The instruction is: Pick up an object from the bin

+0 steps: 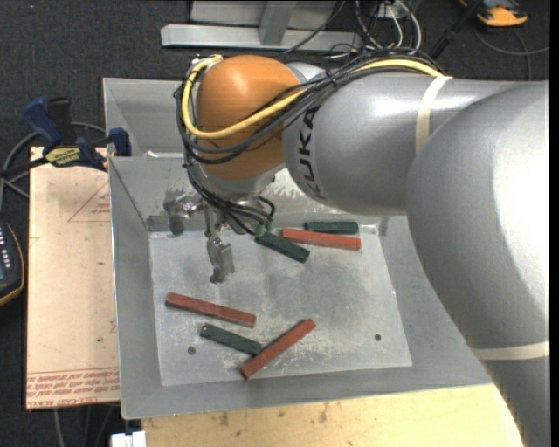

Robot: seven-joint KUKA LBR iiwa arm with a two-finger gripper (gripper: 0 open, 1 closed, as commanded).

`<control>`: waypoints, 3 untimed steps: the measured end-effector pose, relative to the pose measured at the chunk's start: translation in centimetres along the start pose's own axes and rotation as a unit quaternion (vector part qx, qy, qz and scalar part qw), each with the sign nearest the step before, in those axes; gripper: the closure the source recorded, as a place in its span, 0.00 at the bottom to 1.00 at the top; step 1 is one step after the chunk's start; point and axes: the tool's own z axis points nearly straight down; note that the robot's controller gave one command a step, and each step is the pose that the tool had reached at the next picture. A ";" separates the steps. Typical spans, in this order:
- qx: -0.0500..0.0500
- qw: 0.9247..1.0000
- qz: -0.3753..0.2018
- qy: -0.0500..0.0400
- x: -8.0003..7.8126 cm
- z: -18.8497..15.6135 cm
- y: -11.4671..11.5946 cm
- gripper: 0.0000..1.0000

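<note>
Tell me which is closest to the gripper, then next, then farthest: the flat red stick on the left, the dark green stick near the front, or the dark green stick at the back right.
1. Flat red stick, left, just in front of the gripper.
2. Front dark green stick, beyond the red one.
3. Back dark green stick, far right.

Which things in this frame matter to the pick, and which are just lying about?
Job in hand: end effector; bin; red sticks; green sticks.
Lying about, outside the bin: cables; orange object, top right.
</note>
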 end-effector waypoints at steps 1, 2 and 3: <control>-0.001 0.999 0.031 0.005 2.8 8.6 3.1 0.00; 0.001 0.997 0.071 0.001 6.6 9.7 -2.9 0.00; 0.000 0.998 0.068 0.000 6.4 9.6 -2.6 1.00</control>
